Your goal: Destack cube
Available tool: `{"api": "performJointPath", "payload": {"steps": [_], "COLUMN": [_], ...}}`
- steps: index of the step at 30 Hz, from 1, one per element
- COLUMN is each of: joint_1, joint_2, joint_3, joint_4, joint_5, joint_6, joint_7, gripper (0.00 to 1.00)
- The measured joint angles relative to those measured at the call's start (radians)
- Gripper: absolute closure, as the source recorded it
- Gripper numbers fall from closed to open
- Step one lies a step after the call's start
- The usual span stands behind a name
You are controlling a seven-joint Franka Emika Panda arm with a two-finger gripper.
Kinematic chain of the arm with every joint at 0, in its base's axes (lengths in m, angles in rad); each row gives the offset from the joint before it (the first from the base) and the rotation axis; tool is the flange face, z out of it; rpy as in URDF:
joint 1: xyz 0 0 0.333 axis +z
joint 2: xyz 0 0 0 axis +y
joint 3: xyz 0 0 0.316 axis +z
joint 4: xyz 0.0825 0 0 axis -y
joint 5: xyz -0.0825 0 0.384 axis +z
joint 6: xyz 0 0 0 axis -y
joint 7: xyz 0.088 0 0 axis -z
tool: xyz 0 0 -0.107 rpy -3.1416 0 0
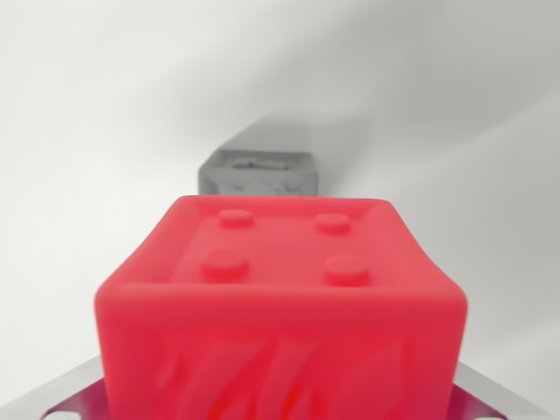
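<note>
Jaws: the fingertips are out of sight in the wrist view. Only metal parts of the gripper [280,411] show at the bottom edge, one plate with slotted holes at the lower left corner and one at the lower right, each partly covered by the cube. Whether the jaws are apart, closed, or clamped on the cube cannot be told from this picture.

Task item: the red cube [280,306] sits directly between those two metal parts and fills the lower centre of the frame, very close to the lens and somewhat blurred. Its upper face carries a raised border and four round studs in a two-by-two pattern. The face turned to the camera bears a relief of slanted, flame-like ridges. Contact between the cube's sides and the metal cannot be confirmed.

Beyond the jaws: a grey cube [260,173] lies straight ahead past the far edge of the red cube, out of focus. Its lower part is hidden behind the red cube, so the two overlap in view; whether they touch cannot be told. Relief marks show faintly on its top.

Surroundings: a plain white surface [87,131] extends on all sides, with soft grey shadows running from behind the grey cube towards the upper right.
</note>
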Motion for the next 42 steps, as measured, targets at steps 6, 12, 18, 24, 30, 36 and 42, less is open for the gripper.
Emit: {"api": "performJointPath", "payload": {"steps": [6,12,18,24,30,36,42], "joint_1": [-0.012,-0.028,-0.044,-0.062,-0.081,-0.100,-0.119], "joint_2": [0.006,0.020,0.033,0.045,0.062,0.076,0.091], "joint_3": [-0.008,-0.018,-0.025,-0.032,-0.037,-0.042,-0.045], "joint_4": [0.004,0.011,0.017,0.025,0.035,0.044,0.055], "joint_5": [0.001,0.002,0.003,0.005,0.007,0.009,0.011], "joint_6": [0.004,0.011,0.016,0.021,0.027,0.033,0.037], "joint_7": [-0.058,-0.128,-0.193,-0.257,-0.329,-0.397,-0.462], "gripper": [1.00,1.00,1.00,1.00,1.00,1.00,1.00]}}
